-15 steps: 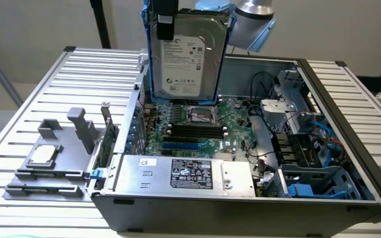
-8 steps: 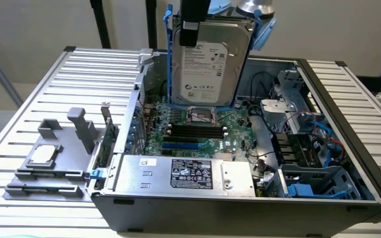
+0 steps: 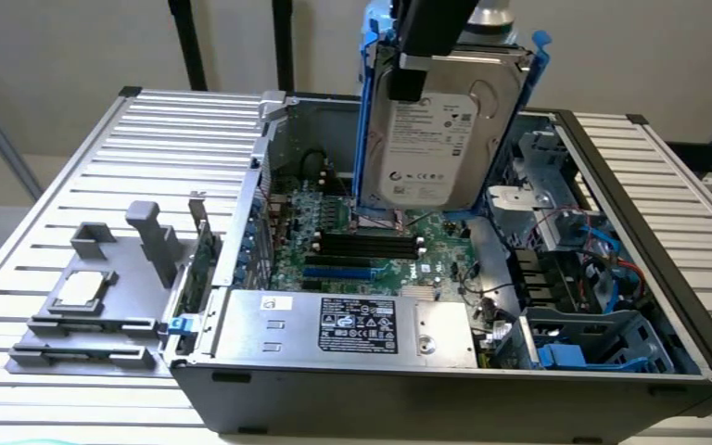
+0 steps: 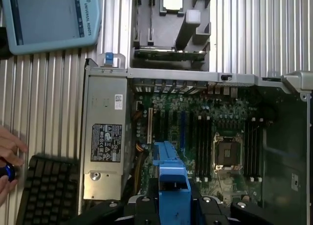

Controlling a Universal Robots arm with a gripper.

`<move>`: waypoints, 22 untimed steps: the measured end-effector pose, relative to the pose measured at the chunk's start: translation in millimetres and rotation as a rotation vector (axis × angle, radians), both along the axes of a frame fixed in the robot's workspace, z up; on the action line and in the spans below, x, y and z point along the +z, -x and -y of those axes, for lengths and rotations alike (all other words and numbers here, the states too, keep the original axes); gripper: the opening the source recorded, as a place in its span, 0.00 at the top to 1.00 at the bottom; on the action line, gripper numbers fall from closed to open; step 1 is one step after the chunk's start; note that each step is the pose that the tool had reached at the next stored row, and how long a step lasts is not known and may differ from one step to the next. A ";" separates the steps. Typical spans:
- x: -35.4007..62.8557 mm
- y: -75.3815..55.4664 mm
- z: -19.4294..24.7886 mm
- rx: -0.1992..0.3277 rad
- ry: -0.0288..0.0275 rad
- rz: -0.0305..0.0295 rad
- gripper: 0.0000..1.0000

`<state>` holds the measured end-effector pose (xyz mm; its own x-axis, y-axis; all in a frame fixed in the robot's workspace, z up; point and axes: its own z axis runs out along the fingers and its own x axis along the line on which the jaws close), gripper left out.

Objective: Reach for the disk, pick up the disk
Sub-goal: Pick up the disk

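Note:
The disk [image 3: 437,139], a silver-grey hard drive with a white label and blue rails, hangs upright above the open computer case [image 3: 653,232], clear of the motherboard [image 3: 369,250]. My gripper [image 3: 425,65] is shut on its upper edge, with a black finger overlapping the drive's top. In the wrist view the disk's blue rail [image 4: 171,176] runs out edge-on from between the fingers of my gripper [image 4: 172,205], over the motherboard [image 4: 215,137].
The power supply [image 3: 344,324] lies at the case's near side, and a blue drive bay [image 3: 591,348] sits at the exterior view's right. A grey fixture holding a processor chip [image 3: 81,289] stands beside the case. A teach pendant [image 4: 49,19], a keyboard [image 4: 46,191] and a person's hand [image 4: 10,146] are nearby.

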<state>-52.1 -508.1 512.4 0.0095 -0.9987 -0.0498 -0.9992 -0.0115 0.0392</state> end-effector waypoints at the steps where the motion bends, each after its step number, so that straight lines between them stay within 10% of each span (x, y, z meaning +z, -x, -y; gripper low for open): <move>1: 0.0 -4.5 1.9 0.000 -0.0001 -0.0001 0.67; 22: 0.0 -85.8 41.6 0.000 -0.0050 0.0002 0.67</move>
<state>33.6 -549.7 512.4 0.0097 -0.9984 -0.0548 -0.9992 -0.0118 0.0389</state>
